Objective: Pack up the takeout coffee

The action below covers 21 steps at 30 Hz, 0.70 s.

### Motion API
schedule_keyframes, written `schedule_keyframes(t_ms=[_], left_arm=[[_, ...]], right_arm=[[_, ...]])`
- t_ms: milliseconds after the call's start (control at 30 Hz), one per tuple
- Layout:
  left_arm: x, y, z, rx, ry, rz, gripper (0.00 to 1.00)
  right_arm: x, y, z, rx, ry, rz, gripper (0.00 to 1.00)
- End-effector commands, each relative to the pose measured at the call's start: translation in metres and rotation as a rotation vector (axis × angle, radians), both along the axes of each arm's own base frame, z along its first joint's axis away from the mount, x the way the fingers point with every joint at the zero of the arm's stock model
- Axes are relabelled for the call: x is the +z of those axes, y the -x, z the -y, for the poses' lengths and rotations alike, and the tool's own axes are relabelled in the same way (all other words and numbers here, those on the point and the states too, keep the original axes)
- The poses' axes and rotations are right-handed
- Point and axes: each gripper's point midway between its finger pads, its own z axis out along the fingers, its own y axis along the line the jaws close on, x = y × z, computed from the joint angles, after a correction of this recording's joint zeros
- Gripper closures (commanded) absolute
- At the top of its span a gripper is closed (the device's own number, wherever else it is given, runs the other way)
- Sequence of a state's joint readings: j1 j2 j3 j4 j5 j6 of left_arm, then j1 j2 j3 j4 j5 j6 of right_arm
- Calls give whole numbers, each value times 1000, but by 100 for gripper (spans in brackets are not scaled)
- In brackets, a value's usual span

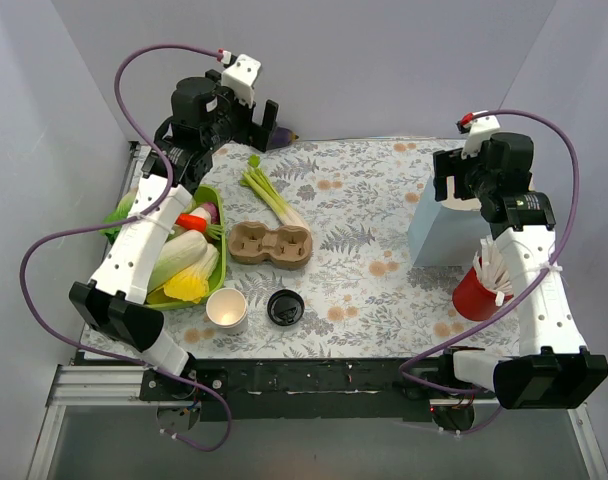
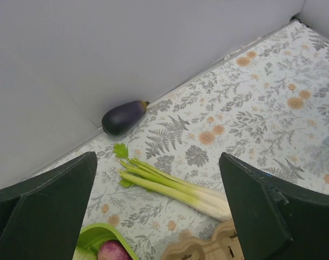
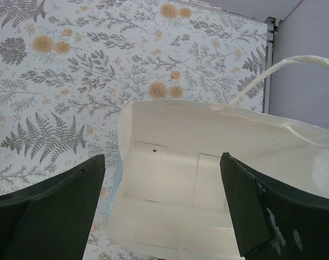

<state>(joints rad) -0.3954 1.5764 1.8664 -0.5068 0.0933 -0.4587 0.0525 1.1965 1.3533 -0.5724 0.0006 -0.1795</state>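
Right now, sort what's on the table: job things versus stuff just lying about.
Job (likely; no lidded coffee in view): open white paper cup, loose black lid, cardboard cup carrier, paper bag.
Lying about: eggplant, celery stalks, green vegetable basket, red cup of straws.

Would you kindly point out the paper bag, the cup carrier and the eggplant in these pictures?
Bag (image 3: 175,184): right wrist view, on its white inside.
Carrier (image 1: 271,244): top view, on the ridge between its two wells.
Eggplant (image 2: 123,117): left wrist view, on the middle of its purple body.
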Motion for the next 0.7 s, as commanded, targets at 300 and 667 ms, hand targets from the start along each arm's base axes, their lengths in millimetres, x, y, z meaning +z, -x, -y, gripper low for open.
schedule_keyframes(t_ms=[300, 667], left_arm=[[-58, 104, 36, -394, 71, -343, 2], [-108, 144, 16, -455, -146, -449, 3]], right_arm=[[0, 63, -98, 735, 67, -20, 10], [-32, 106, -171, 1027, 114, -61, 17]])
